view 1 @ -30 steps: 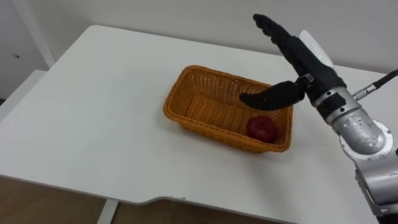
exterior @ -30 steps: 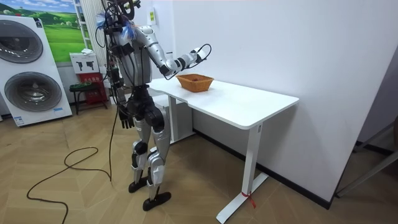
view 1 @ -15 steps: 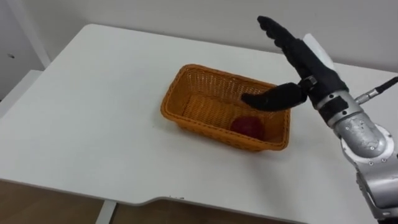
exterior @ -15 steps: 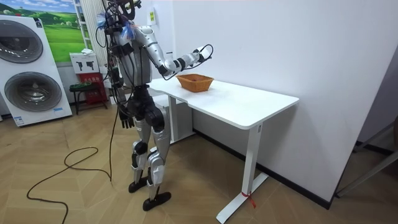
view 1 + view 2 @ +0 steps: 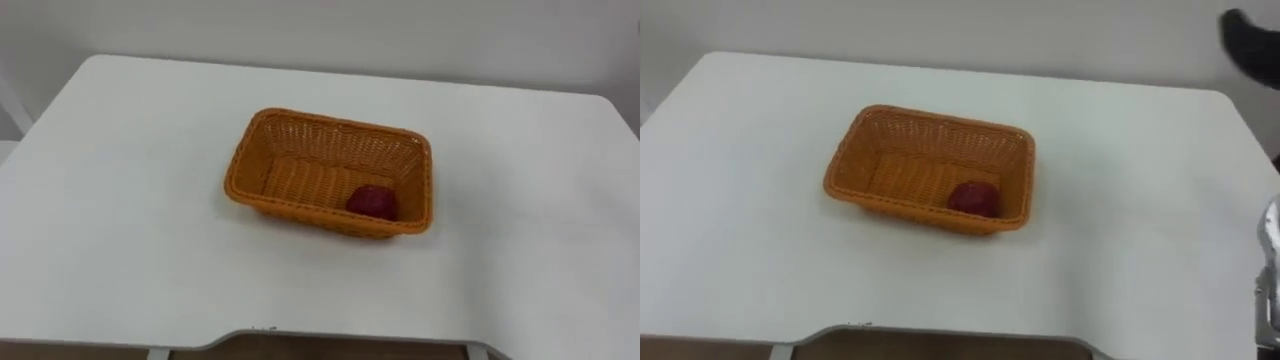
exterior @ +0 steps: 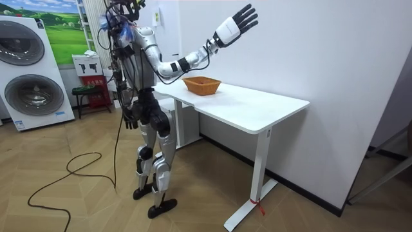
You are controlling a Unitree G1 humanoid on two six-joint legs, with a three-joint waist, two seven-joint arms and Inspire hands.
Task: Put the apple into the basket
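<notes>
A dark red apple (image 5: 372,201) lies inside the orange wicker basket (image 5: 330,124), near its front right corner. The basket stands in the middle of the white table (image 5: 120,150). In the room view my right hand (image 6: 234,22) is raised high above the basket (image 6: 201,84), fingers spread straight and holding nothing. Its dark fingers (image 5: 1252,45) show at the top right corner of the right eye view, well clear of the apple (image 5: 973,198). My left hand (image 6: 131,120) hangs relaxed at my hip. I stand at the table's long front side.
The table (image 6: 257,106) stands against a white wall, with bare top all round the basket. Behind me are two washing machines (image 6: 29,71) and a small stool (image 6: 87,93). A dark cable lies on the wooden floor.
My right hand has lifted from just above the basket to about head height, still open. The apple rolled a little to the left inside the basket. The eye views have shifted.
</notes>
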